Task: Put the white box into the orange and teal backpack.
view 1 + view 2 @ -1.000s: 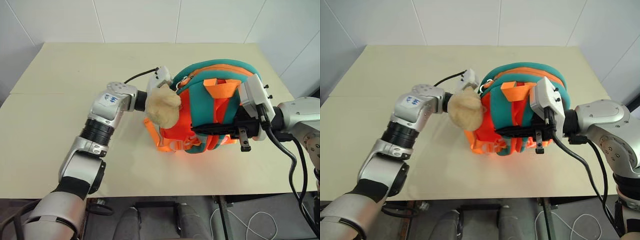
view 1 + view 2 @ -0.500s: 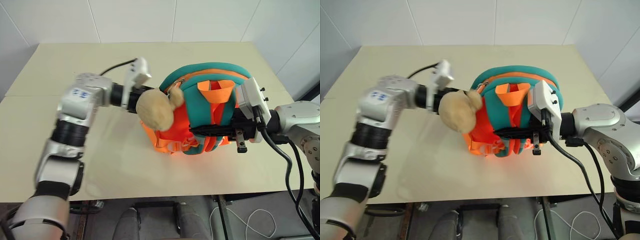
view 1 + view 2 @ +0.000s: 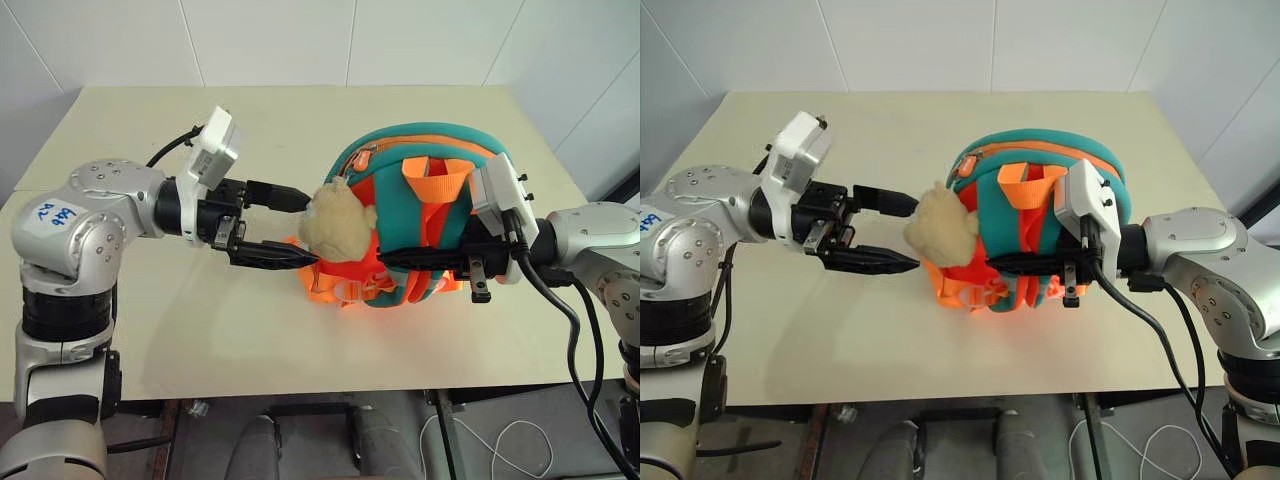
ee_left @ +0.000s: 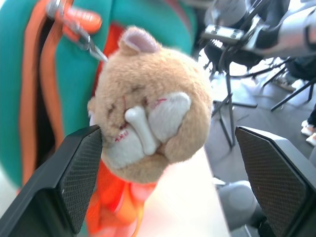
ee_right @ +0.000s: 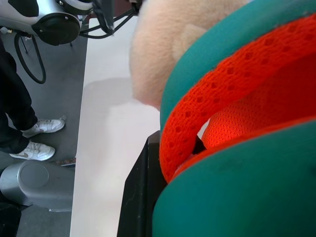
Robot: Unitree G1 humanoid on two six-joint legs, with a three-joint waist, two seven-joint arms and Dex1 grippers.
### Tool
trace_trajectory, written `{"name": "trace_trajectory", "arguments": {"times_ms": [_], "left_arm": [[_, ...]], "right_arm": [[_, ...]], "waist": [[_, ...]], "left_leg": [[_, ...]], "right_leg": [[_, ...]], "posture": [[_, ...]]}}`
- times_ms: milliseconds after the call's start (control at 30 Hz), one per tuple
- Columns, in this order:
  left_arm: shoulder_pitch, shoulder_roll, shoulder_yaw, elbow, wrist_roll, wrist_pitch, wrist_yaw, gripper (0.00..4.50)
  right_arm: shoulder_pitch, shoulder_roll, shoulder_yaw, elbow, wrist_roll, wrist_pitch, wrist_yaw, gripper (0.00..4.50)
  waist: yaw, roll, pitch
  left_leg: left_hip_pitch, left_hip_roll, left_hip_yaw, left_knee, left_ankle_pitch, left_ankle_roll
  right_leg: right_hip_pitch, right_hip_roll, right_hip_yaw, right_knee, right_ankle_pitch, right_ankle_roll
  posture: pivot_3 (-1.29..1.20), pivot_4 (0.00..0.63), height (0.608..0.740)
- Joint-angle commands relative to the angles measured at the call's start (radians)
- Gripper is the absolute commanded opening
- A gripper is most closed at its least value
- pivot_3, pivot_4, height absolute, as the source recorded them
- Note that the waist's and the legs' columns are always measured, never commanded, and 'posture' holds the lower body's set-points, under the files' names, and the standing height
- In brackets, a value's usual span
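The orange and teal backpack stands in the middle of the table, its straps facing me. A tan plush toy hangs from its left side. My left gripper is open just left of the toy, one finger above it and one below, touching nothing. In the left wrist view the toy hangs between the two spread fingers. My right gripper is shut on a teal and orange shoulder strap low on the backpack's front. The white box is out of view.
The pale table stretches to the left of and behind the backpack. Its front edge runs close below both arms. A black cable hangs from my right wrist. A person's white shoes show on the floor beside the table.
My left gripper has opened and drawn back to the left, away from the backpack's side. The plush toy now hangs free. My right gripper keeps its hold on the strap.
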Motion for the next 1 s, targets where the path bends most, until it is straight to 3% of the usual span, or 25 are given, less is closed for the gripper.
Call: {"name": "trace_trajectory", "arguments": {"times_ms": [33,200,233,300,400,533,667,767,1000], "left_arm": [[-0.004,-0.013,0.038,-0.047,-0.042,0.024,0.094,4.46],[0.015,-0.062,-0.062,-0.024,-0.006,0.02,0.164,4.46],[0.012,-0.072,-0.077,-0.016,0.002,0.014,0.176,4.29],[0.007,-0.081,-0.08,-0.01,-0.005,0.007,0.182,3.89],[-0.007,-0.082,-0.065,-0.006,-0.03,0.01,0.184,2.94],[-0.03,-0.027,-0.05,0.051,-0.006,-0.011,0.16,1.73],[-0.05,0.012,-0.045,0.095,-0.001,-0.024,0.144,0.84],[-0.059,0.055,-0.053,0.149,0.032,-0.049,0.125,0.59],[-0.097,0.127,-0.104,0.337,0.134,-0.138,0.052,0.57]], "right_arm": [[-0.018,0.0,-0.015,-0.013,0.003,-0.009,0.002,0.0],[-0.026,0.007,-0.005,-0.005,-0.002,-0.012,0.006,0.0],[-0.024,0.009,-0.004,-0.006,-0.005,-0.014,0.006,0.0],[-0.021,0.014,-0.003,-0.009,-0.008,-0.015,0.004,0.0],[-0.011,0.021,-0.012,-0.016,-0.005,-0.017,-0.002,0.0],[0.034,0.065,-0.05,-0.038,0.023,-0.026,-0.044,0.0],[0.073,0.105,-0.068,-0.063,0.04,-0.038,-0.075,0.0],[0.101,0.138,-0.083,-0.08,0.061,-0.046,-0.098,0.0],[0.144,0.151,-0.088,-0.112,0.079,-0.053,-0.127,0.0]], "waist": [[0.0,0.0,0.0],[0.001,0.0,0.0],[0.002,0.0,0.0],[0.002,0.0,0.0],[-0.003,0.0,0.0],[-0.005,0.0,0.0],[-0.006,0.0,0.0],[-0.006,0.0,0.0],[-0.006,0.0,0.0]], "left_leg": [[0.0,0.0,0.0,0.0,0.0,0.0],[0.001,0.0,0.0,0.0,0.0,0.0],[0.001,0.0,0.0,0.001,0.0,0.0],[0.001,0.0,0.0,0.001,0.0,0.0],[0.002,0.0,0.0,0.001,0.0,0.0],[0.002,0.0,0.0,0.0,0.0,0.0],[0.002,0.0,0.0,0.0,0.0,0.0],[0.001,0.0,0.0,0.0,0.0,0.0],[0.002,0.0,0.0,0.0,0.0,0.0]], "right_leg": [[0.0,0.0,0.0,0.0,0.0,0.0],[0.002,0.0,0.0,0.0,0.0,0.0],[0.002,0.0,0.0,-0.001,0.0,0.0],[0.002,0.0,0.0,-0.001,0.0,0.0],[0.002,0.0,0.0,-0.001,0.0,0.0],[0.002,0.0,0.0,-0.002,0.0,0.0],[0.002,0.0,0.0,-0.002,0.0,0.0],[0.002,0.0,0.0,-0.002,0.0,0.0],[0.002,0.0,0.0,-0.002,0.0,0.0]], "posture": [[0.0,0.15,0.74],[0.0,0.15,0.74],[0.0,0.15,0.74],[0.0,0.15,0.74],[0.0,0.15,0.74],[0.0,0.15,0.74],[0.0,0.15,0.74],[0.0,0.15,0.74],[0.0,0.15,0.74]]}}
